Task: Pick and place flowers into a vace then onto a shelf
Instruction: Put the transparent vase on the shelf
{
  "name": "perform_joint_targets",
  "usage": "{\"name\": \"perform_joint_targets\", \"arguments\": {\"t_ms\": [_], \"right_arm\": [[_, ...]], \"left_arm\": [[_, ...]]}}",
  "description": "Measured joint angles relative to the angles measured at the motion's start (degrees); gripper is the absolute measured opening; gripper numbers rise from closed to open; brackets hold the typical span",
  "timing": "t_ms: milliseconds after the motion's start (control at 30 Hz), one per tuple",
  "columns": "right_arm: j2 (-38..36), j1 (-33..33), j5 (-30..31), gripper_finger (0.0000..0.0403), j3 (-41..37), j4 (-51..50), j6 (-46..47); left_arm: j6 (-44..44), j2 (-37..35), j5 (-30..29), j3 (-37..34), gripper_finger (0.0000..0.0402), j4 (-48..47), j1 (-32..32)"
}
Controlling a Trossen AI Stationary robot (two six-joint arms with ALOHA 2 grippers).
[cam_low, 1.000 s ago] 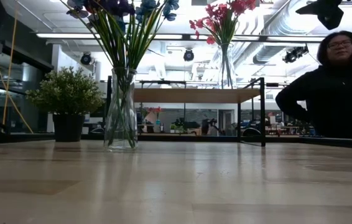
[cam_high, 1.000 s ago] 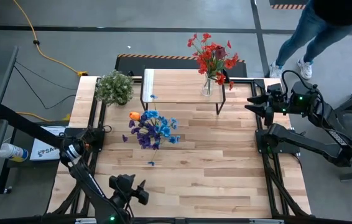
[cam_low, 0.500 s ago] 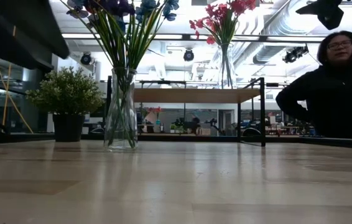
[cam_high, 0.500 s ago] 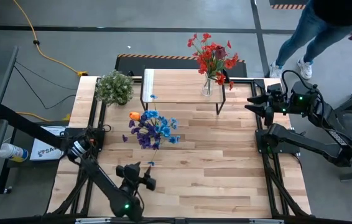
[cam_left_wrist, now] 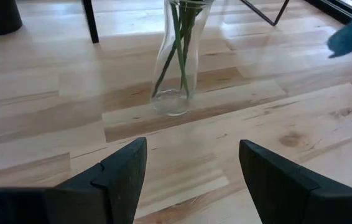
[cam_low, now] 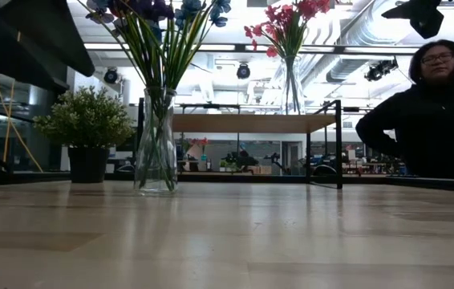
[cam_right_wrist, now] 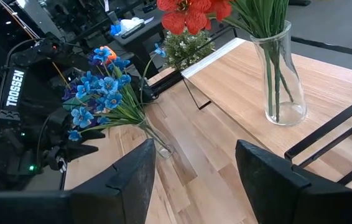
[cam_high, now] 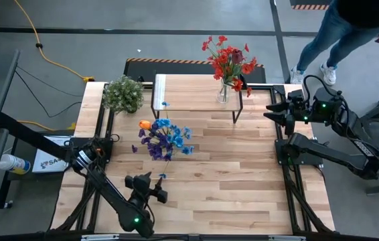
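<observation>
A clear glass vase (cam_left_wrist: 177, 62) stands on its base on the table and holds blue, purple and orange flowers (cam_high: 163, 138). My left gripper (cam_high: 157, 190) is open, a little nearer the front edge than this vase, and points at it with nothing between its fingers (cam_left_wrist: 123, 180). A second glass vase (cam_right_wrist: 282, 81) with red flowers (cam_high: 228, 61) stands on the shelf (cam_high: 189, 94) at the far side. My right gripper (cam_right_wrist: 194, 168) waits open, raised at the table's right edge (cam_high: 274, 111).
A bushy pale-green potted plant (cam_high: 123, 94) stands at the far left, beside the shelf. One blue flower of the bouquet sticks out on its stem near my left gripper. Another blue flower sticks out on its stem toward the shelf. A person (cam_low: 427, 112) is beyond the table's right side.
My left gripper has moved from the front edge toward the vase with the blue flowers, away from the near edge and slightly right. Nearly all of this happened in the first half second. Its fingers stay open.
</observation>
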Motion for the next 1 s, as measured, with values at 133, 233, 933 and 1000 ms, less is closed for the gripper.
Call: {"name": "perform_joint_targets", "arguments": {"t_ms": [133,233,933,1000], "right_arm": [[0.0,0.02,0.02,0.0212,0.0,0.0,0.0],[0.0,0.02,0.02,0.0209,0.04,0.0,0.0],[0.0,0.01,0.02,0.0207,0.07,0.0,-1.49],[0.0,0.01,0.02,0.0207,0.07,0.0,-1.49]], "left_arm": [[0.02,0.0,-0.3,-0.71,0.0287,1.01,0.46],[0.07,0.06,-0.92,-2.95,0.0287,4.44,1.31],[6.69,0.07,2.37,-4.42,0.0287,12.98,1.52],[6.69,0.07,2.37,-4.42,0.0287,13.09,1.52]]}}
